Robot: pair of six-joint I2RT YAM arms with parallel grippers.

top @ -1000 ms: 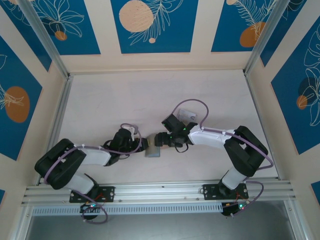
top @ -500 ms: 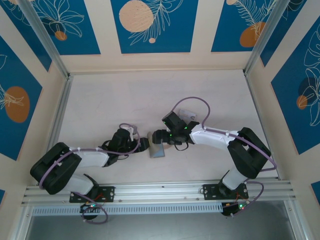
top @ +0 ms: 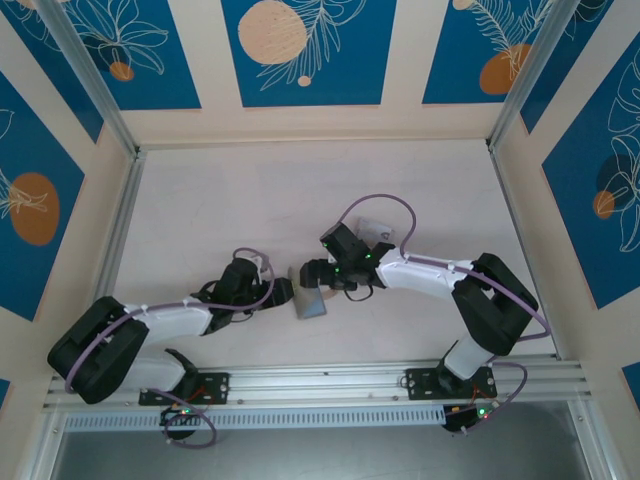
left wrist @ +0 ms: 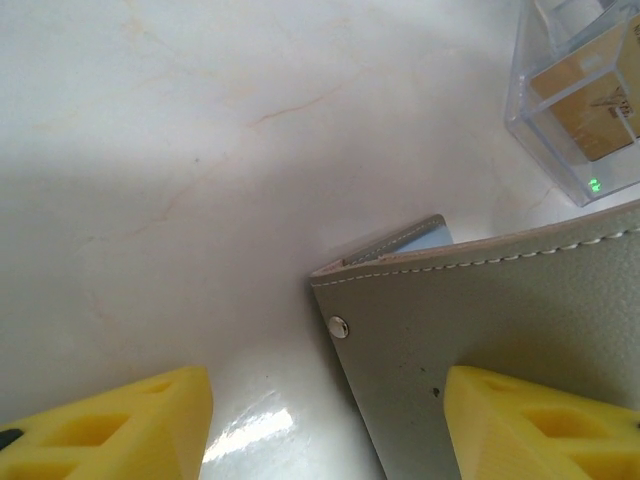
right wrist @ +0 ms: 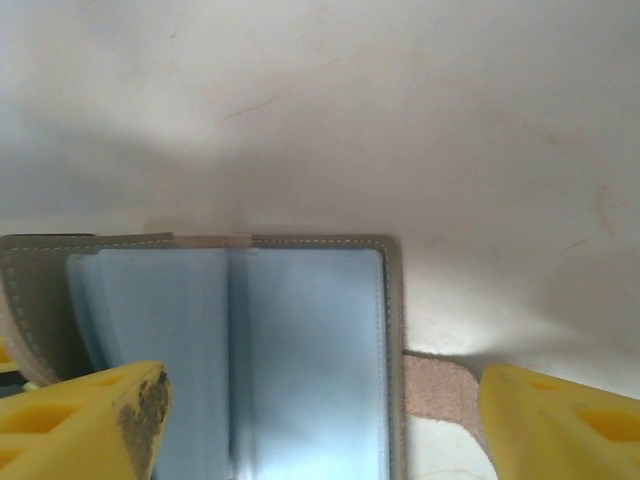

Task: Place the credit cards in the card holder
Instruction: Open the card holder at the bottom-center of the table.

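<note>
Left gripper (left wrist: 330, 430) spread wide, nothing clamped, yellow fingertips (left wrist: 130, 425) cut off at the frame's bottom edge. Between them the stitched grey corner of the card holder (left wrist: 500, 310), apparently tilted up off the table (left wrist: 150, 150), the rest out of frame. Right gripper (right wrist: 320, 425) likewise apart, poised over the holder's pale blue inside. Beside that, a tan patch (right wrist: 435, 385), too partial to name. Farther off, a clear box (left wrist: 575, 90) with a tan credit card (left wrist: 590, 110) inside, cropped. Seen from above: holder at mid-table, partly hidden by both grippers.
</note>
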